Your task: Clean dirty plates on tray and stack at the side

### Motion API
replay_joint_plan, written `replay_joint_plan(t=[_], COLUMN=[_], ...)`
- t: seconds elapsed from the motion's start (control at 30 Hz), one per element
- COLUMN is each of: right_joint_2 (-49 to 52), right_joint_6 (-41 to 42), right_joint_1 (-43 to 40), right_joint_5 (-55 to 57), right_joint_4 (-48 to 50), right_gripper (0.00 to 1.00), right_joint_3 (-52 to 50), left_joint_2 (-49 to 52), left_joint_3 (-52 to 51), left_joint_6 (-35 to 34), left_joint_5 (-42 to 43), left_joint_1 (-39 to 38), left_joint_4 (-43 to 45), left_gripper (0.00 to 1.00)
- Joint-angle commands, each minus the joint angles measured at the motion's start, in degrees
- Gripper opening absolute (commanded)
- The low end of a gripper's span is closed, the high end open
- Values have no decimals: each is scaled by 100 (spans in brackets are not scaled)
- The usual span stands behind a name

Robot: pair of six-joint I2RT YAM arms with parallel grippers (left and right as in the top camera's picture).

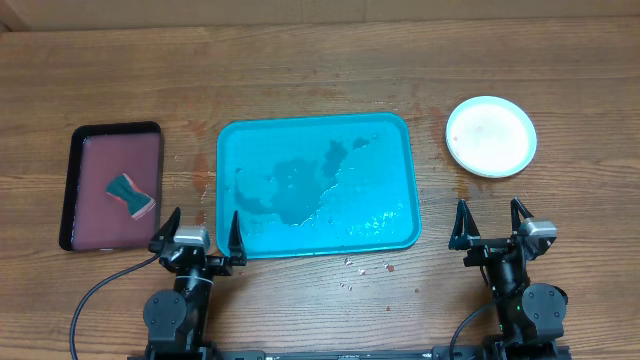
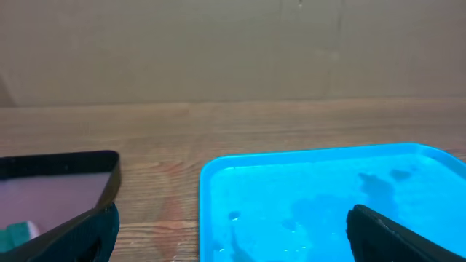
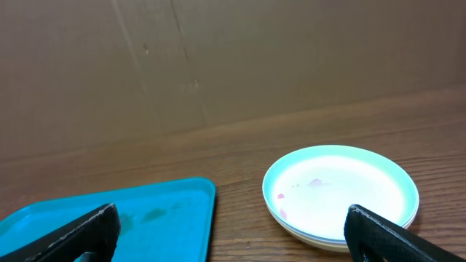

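The turquoise tray (image 1: 385, 165) lies mid-table with no plate on it, only puddles of water; the left wrist view shows its wet floor (image 2: 306, 189) and the right wrist view its right corner (image 3: 145, 211). The plates (image 1: 490, 136) sit stacked on the wood to the tray's right. The top one is teal rimmed with faint pink specks (image 3: 342, 189), and a yellowish rim shows beneath it. My left gripper (image 1: 204, 222) (image 2: 233, 218) hovers open at the tray's front left corner. Below the stack, my right gripper (image 1: 489, 210) (image 3: 231, 218) also stands open. Neither holds anything.
A black-rimmed maroon tray (image 1: 100, 165) (image 2: 51, 193) at the left holds a teal and pink sponge (image 1: 130, 195) (image 2: 14, 233). Small red specks (image 1: 352, 265) dot the wood in front of the turquoise tray. A brown wall closes the far side.
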Motion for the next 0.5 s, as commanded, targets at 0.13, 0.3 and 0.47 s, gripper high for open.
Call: replay_joint_plan(t=[0.13, 0.3, 0.47], right_joint_2=[-42, -42, -42], right_joint_6=[-26, -24, -24], right_joint_1=[26, 26, 26], right_joint_5=[-26, -26, -26], right_joint_4=[31, 31, 31], right_gripper=[100, 100, 100], right_joint_3=[-61, -61, -61], left_joint_2=[-61, -61, -61], left_joint_3=[-22, -22, -22], left_joint_6=[308, 216, -22], left_joint_5=[-404, -426, -529], left_joint_1=[44, 127, 129], left_joint_4=[-24, -26, -20], left_gripper=[100, 100, 100])
